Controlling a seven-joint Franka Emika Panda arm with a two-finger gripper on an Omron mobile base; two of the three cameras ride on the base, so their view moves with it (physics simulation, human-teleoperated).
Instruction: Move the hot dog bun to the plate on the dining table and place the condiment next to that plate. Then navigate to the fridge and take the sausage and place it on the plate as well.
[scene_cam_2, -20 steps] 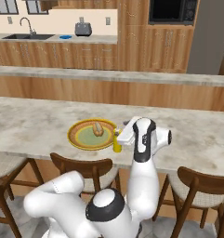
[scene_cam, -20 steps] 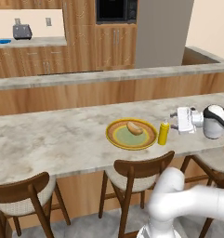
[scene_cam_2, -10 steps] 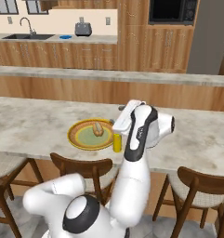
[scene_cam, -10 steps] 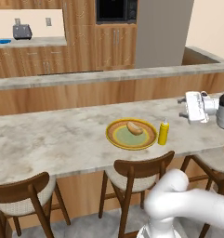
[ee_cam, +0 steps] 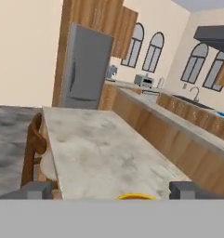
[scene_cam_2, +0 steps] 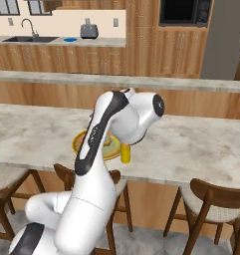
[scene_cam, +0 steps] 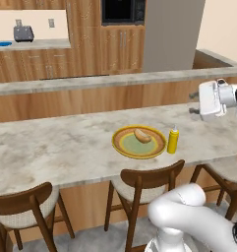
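My end effector (scene_cam: 194, 101) is spread wide and empty, lifted at about 2 o'clock from the plate (scene_cam: 139, 141). The hot dog bun (scene_cam: 142, 135) lies on it; the condiment (scene_cam: 173, 140) stands just beside at 3 o'clock on the table (scene_cam: 51, 147). I judge the fridge (ee_cam: 86, 69) run comes next: tuck my arm clear before driving.

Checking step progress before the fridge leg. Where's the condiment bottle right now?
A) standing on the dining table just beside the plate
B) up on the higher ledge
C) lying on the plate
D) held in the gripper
A: the condiment stands upright on the dining table right beside the plate that carries the hot dog bun; the gripper is off to the side, open and empty.
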